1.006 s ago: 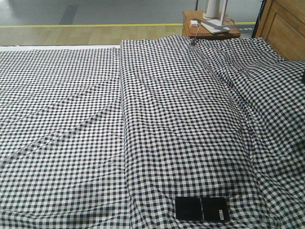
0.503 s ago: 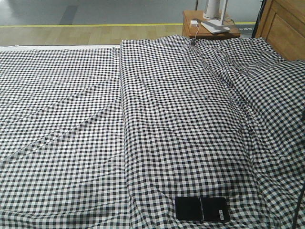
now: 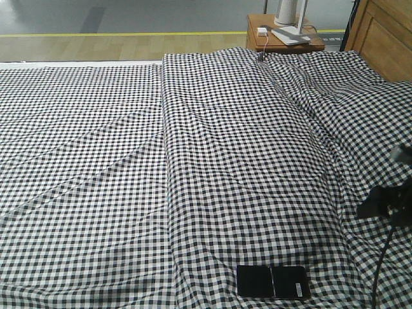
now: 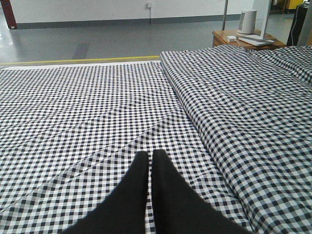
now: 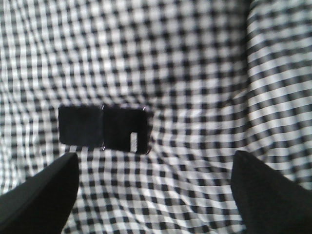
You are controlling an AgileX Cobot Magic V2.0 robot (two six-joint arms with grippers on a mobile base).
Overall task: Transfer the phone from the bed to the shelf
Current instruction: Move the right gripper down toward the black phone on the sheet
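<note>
My right gripper [image 5: 155, 163] is wide open above the bed [image 5: 195, 58]. The phone [image 5: 103, 129] lies flat, left of middle. I should centre over it, then lower gently.

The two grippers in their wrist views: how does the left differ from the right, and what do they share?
The left gripper is shut to a thin slit; the right gripper is open wide. The left gripper faces across bare bed cloth with nothing else before it; the right gripper looks down on the phone. Both are dark and hold nothing.
</note>
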